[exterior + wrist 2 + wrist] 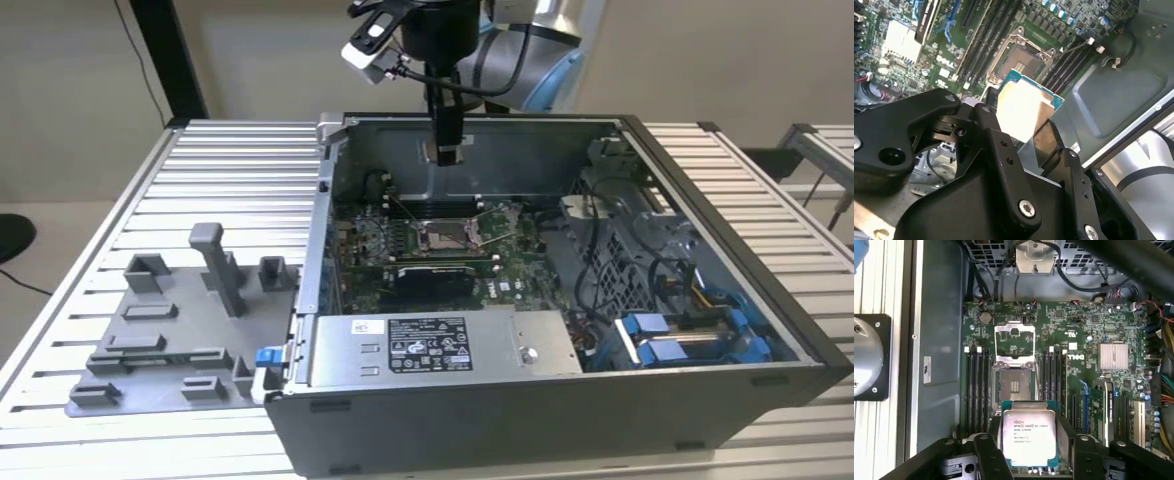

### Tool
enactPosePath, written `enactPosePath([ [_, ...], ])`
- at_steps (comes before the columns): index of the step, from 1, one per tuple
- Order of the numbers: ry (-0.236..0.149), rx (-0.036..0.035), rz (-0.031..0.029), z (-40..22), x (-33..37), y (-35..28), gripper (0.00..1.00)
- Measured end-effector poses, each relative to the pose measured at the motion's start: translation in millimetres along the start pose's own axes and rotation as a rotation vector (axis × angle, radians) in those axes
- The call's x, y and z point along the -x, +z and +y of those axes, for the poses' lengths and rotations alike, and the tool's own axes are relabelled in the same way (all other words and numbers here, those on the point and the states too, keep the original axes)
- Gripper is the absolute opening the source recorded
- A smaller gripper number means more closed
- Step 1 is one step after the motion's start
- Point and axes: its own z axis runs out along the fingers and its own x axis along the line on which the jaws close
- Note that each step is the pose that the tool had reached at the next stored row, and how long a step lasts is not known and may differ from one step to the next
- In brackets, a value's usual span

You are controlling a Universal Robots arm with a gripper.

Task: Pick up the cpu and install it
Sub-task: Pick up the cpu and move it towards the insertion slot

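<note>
I classify this site as a robotics laboratory cell for computer assembly. Indicators:

- A work table (200, 170) built from slotted aluminium profile, with a second table (821, 150) at the exterior view's far right.
- A jointed robot arm (527, 50) reaching in from the far side.
- An open computer case (534, 420) with its motherboard (441, 240) exposed.
- Grey plastic fixture blocks (174, 320) on a base plate at the exterior view's left.
- The gripper (1030, 452) clamping a bare cpu (1029, 432).
- A plain, undecorated wall (67, 80) behind.
</note>
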Motion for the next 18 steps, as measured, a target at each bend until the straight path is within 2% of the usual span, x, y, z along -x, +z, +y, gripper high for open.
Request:
enactPosePath([
  [9,0.0,0.0,0.0181,0.4,-1.2,9.8,0.0],
  [18,0.001,0.0001,0.03,6.1,-1.5,16.6,0.0],
])
